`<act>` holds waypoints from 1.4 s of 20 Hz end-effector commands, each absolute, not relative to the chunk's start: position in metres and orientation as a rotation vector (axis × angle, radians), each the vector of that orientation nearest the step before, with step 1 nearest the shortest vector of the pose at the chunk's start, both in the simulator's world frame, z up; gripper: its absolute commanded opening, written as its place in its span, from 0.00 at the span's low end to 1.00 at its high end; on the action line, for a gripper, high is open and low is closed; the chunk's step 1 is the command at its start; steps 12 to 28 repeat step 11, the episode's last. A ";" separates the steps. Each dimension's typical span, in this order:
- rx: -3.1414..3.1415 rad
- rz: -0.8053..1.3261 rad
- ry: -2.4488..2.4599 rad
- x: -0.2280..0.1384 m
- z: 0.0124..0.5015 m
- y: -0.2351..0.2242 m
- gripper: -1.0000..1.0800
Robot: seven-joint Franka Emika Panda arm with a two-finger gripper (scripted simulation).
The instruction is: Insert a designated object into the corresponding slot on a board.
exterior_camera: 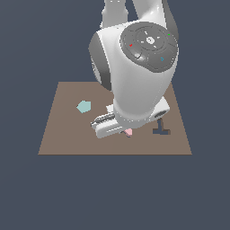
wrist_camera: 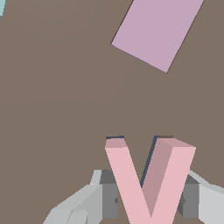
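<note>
In the wrist view the salmon-pink V-shaped piece [wrist_camera: 148, 183] stands between my grey fingers [wrist_camera: 109, 192], and my gripper [wrist_camera: 149, 196] is shut on its pointed end. Thin dark slivers of the slot [wrist_camera: 114, 138] show right beside the tips of the V's two arms. The piece covers the rest of the slot, and I cannot tell how deep the piece sits. In the exterior view the white hand [exterior_camera: 108, 125] hovers low over the near middle of the brown board [exterior_camera: 58, 134]. Only a pink corner of the piece [exterior_camera: 128, 132] peeks out under it.
A cyan pentagon piece [exterior_camera: 83, 106] lies on the board toward the exterior view's left. A dark T-shaped cut-out [exterior_camera: 161, 131] sits toward the exterior view's right of the hand. The wrist view also shows a flat mauve rectangle [wrist_camera: 157, 30] on the board.
</note>
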State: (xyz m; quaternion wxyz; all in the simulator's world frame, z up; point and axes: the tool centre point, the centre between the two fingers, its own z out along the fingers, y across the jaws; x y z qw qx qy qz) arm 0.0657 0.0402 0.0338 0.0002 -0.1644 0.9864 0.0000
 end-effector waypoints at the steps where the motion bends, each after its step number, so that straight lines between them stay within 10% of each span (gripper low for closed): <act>1: -0.520 -0.001 3.098 0.065 0.030 0.040 0.00; 2: -0.520 -0.001 3.098 0.065 0.030 0.040 0.96; 28: -0.520 -0.001 3.098 0.065 0.030 0.040 0.96</act>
